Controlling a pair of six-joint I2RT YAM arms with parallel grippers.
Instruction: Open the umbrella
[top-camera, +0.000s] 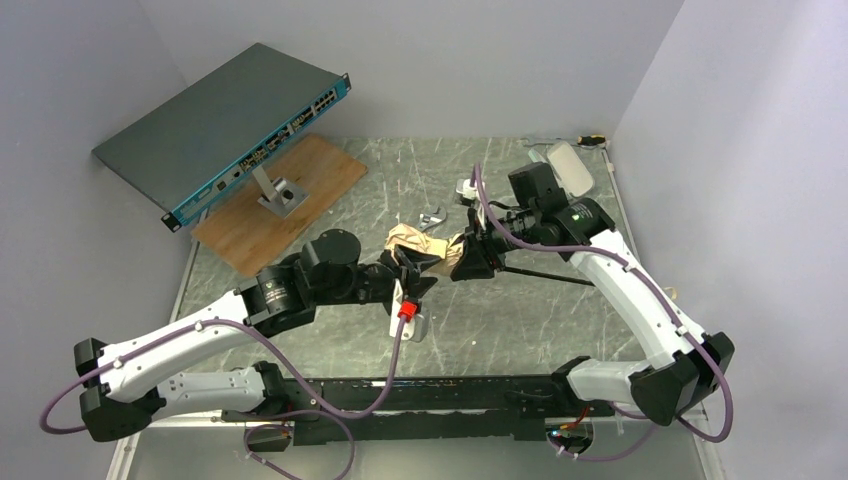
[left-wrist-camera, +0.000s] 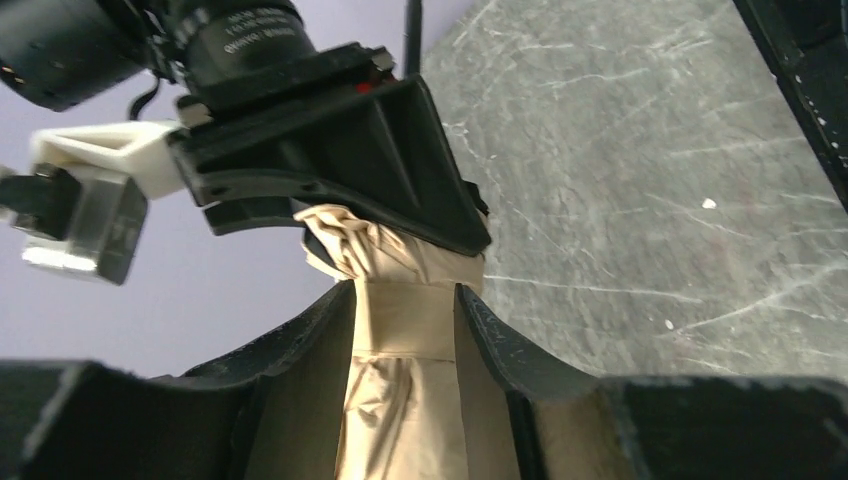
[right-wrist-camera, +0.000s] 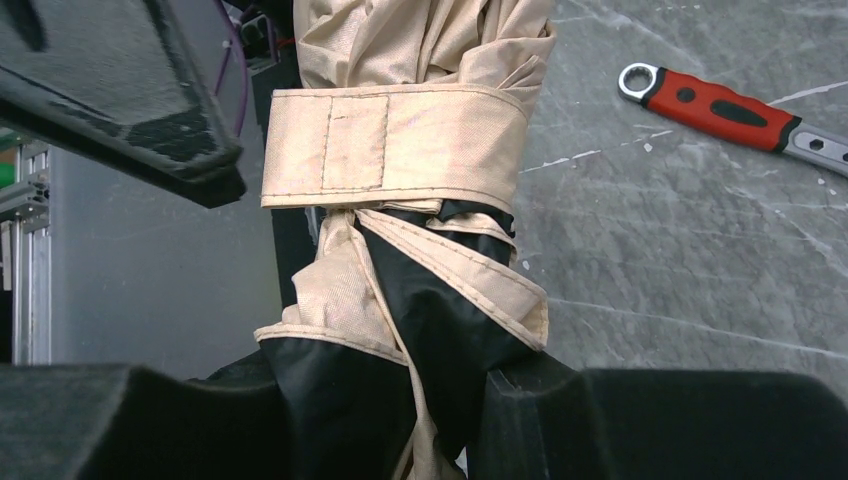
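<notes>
The umbrella (top-camera: 420, 243) is folded, cream-tan, and held above the table's middle in my right gripper. My left gripper (top-camera: 412, 268) is closing on its bundled fabric; in the left wrist view (left-wrist-camera: 405, 305) the fingers stand either side of the closure strap (left-wrist-camera: 405, 320). My right gripper (top-camera: 468, 257) is shut on the other end; in the right wrist view (right-wrist-camera: 385, 375) it pinches black lining and cream edging below the wrapped strap (right-wrist-camera: 395, 145). The thin black shaft (top-camera: 545, 274) runs right from the right gripper. The knob handle is hidden.
A grey network switch (top-camera: 225, 125) leans over a wooden board (top-camera: 285, 205) with a metal bracket (top-camera: 280, 192) at the back left. A whitish case (top-camera: 570, 165) lies at the back right. A red-handled wrench (right-wrist-camera: 720, 105) lies on the table behind the umbrella.
</notes>
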